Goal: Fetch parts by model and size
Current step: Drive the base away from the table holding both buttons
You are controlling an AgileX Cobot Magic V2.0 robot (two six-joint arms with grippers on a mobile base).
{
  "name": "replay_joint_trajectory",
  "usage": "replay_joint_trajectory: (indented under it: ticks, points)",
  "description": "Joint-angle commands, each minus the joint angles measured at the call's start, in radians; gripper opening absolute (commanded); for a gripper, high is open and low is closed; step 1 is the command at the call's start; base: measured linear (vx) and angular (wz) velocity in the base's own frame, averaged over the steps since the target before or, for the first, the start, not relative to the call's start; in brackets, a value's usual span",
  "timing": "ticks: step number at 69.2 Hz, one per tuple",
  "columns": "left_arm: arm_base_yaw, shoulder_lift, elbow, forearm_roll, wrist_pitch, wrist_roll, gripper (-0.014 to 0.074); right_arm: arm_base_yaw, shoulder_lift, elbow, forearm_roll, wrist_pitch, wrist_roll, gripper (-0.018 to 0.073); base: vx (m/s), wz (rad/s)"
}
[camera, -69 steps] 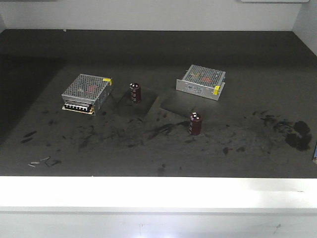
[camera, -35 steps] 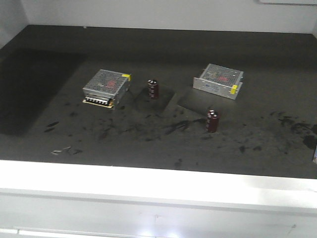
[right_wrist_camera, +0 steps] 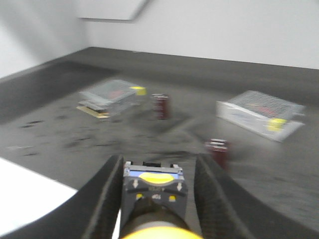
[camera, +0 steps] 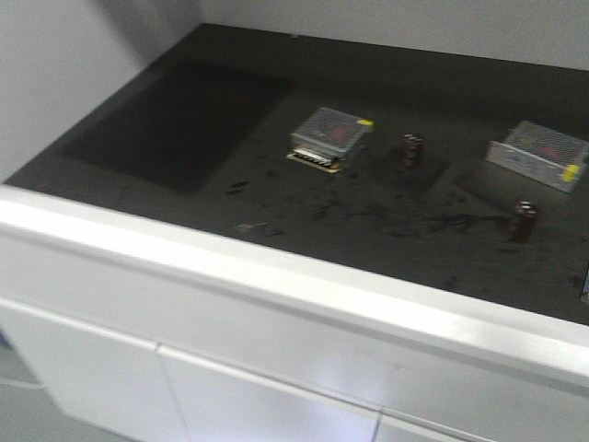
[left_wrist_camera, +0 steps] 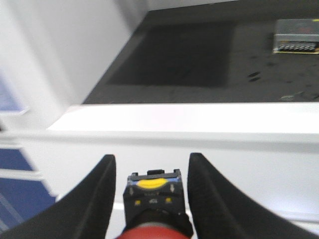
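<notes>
The red-capped switch (left_wrist_camera: 152,199) sat gripped between the fingers of the left tool (left_wrist_camera: 150,158), lifted clear of any surface; its red cap lay nearest the camera, the black body beyond it, and the base pointed outward, a yellow spot on its end face; the yellow-capped switch (right_wrist_camera: 153,191) sat likewise in the right tool (right_wrist_camera: 159,158), blue-grey base outward; both looked slightly blurred.

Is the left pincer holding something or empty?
Holding. A red-capped push-button switch sits between the black fingers of the left pincer, in the air before the white cabinet.
</notes>
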Motion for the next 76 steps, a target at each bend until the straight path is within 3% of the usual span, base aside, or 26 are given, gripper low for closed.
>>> replay_joint_trajectory:
  ticks: [1,76]
  points:
    - [-0.005,0.007,-0.024,0.013,-0.062,-0.007,-0.0006,-0.002,0.005,-0.027,-0.004,-0.076,-0.006,-0.0005,-0.16,0.61]
    - [-0.005,0.007,-0.024,0.013,-0.061,-0.007,-0.0006,-0.002,0.005,-0.027,-0.004,-0.076,-0.006,-0.0005,-0.16,0.67]
